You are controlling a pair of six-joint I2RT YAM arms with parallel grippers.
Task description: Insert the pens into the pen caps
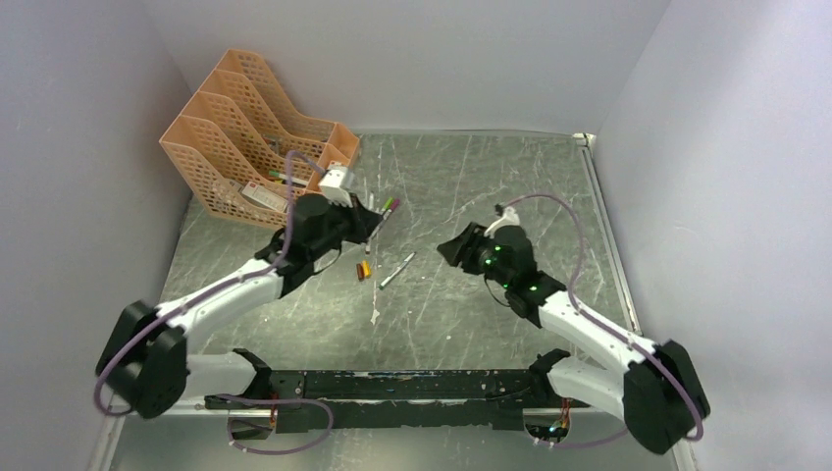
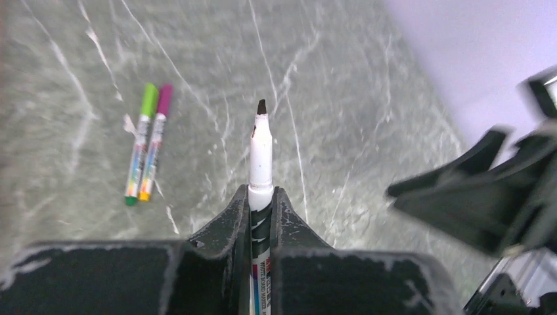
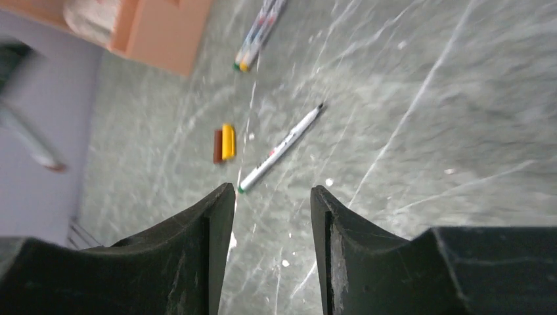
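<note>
Scanning top view: two capped pens point(image 1: 386, 209) look done, at 1 o'clock of left gripper point(image 1: 365, 224); loose pen point(image 1: 396, 271) and caps point(image 1: 364, 270) pending. Left wrist: left gripper clamps held pen point(image 2: 261, 157), bare tip at 12. Right wrist: right gripper point(image 3: 272, 197) spread, empty; loose pen at 12, caps at 11.

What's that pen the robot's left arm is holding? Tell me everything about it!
The held pen is a thin white whiteboard marker with printed lettering and stripes low on its barrel. Its cap is off, showing a dark wedge tip. The left tool is shut on the barrel, black fingers pressing both sides, tip sticking straight out beyond them. Nothing else touches it.
</note>
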